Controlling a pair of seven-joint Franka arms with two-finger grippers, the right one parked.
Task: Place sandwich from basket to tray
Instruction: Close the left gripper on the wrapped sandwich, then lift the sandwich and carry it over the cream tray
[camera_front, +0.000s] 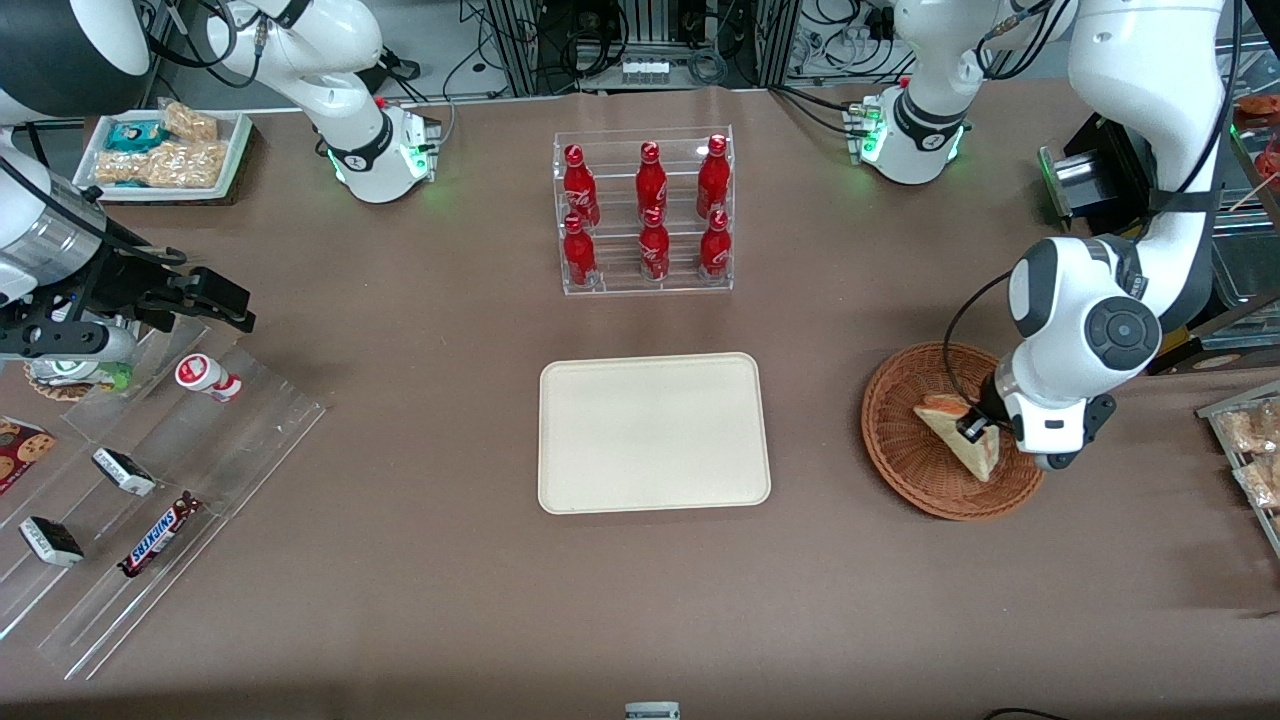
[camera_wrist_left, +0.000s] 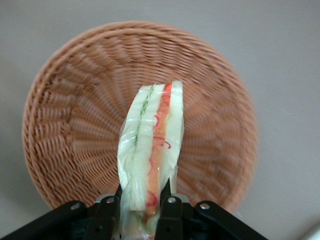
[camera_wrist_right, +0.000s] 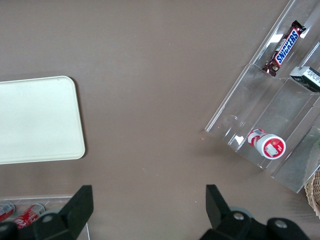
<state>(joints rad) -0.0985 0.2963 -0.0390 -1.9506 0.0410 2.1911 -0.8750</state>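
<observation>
We took the tray (camera_front: 654, 433) as our landmark; it lay flat and bare on the brown desk (camera_front: 420, 590), near the middle of it. Nearest the front camera, toward the parked arm's end of the desk from the tray, a clear stepped display (camera_front: 150, 500) carried a Snickers bar (camera_front: 158, 536), two small dark packets (camera_front: 50, 540) and, on a step farther from the camera, a red-and-white cup (camera_front: 208, 378) lying on its side.

Toward the working arm's end from the tray, and about level with it, sat the basket (camera_front: 915, 460), apart from the tray's rim. We saw the end effector (camera_front: 975, 428) inside the basket's outline, its two fingers (camera_wrist_left: 170, 212) closed against the sides of the sandwich (camera_front: 962, 440). In the left wrist view the wrapped sandwich (camera_wrist_left: 150, 155) stood on edge between those fingers, its cut face showing pale bread, a green strip and an orange-red layer, with the woven basket (camera_wrist_left: 75, 110) under it. We could not tell whether the sandwich was touching the weave or raised just above it.

Farther from the camera than the tray stood a clear rack (camera_front: 643, 210) holding six red bottles (camera_front: 651, 178) in two rows. Farther still, toward the parked arm's end, a white dish (camera_front: 160, 150) held snack packs.
</observation>
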